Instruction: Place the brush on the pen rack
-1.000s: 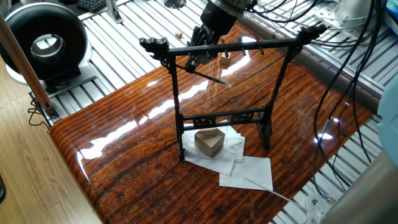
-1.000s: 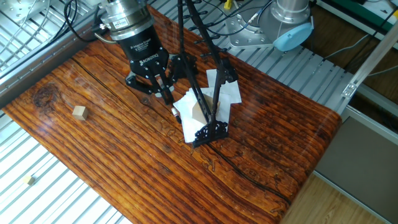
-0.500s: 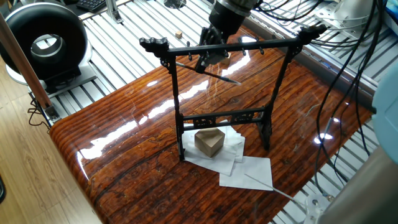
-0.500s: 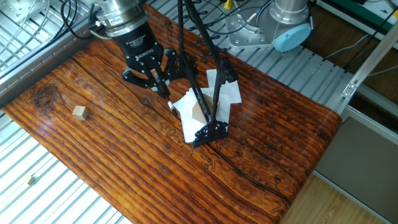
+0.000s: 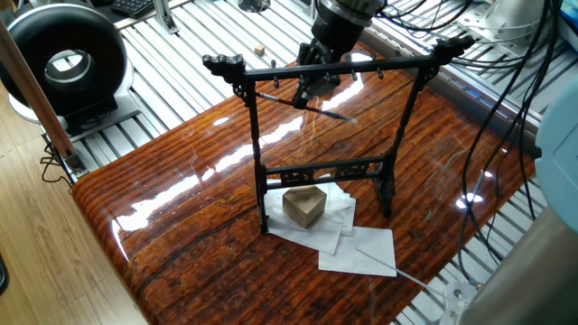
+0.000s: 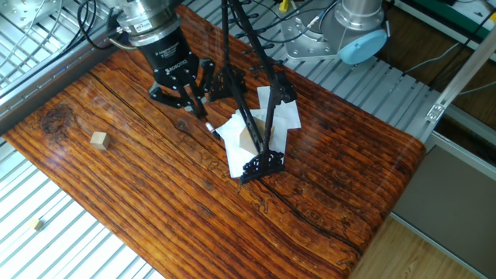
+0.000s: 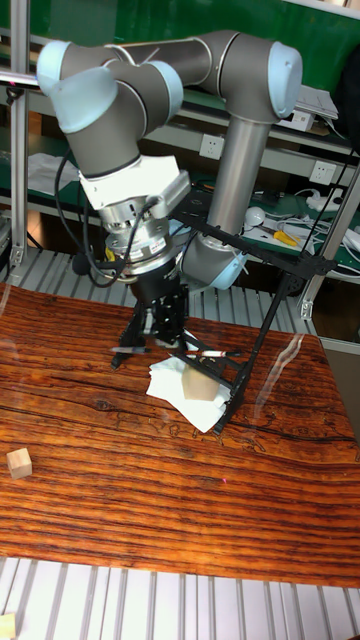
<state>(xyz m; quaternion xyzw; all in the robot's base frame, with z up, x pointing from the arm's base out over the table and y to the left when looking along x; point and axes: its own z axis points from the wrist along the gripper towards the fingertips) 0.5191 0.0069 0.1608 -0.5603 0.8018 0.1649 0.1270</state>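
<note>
We see the gripper [image 5: 312, 88] pinched shut on the brush [image 5: 302, 105], holding it nearly level just behind the pen rack [image 5: 257, 153], a little below the rack's top crossbar. Under the rack, a small tan block [image 5: 304, 205] sits on white papers [image 5: 366, 250].

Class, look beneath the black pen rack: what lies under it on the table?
Under the pen rack lie white paper sheets with a small brown block resting on them, just beyond the lower rail. The table beneath the paper is covered, so it cannot be seen.
</note>
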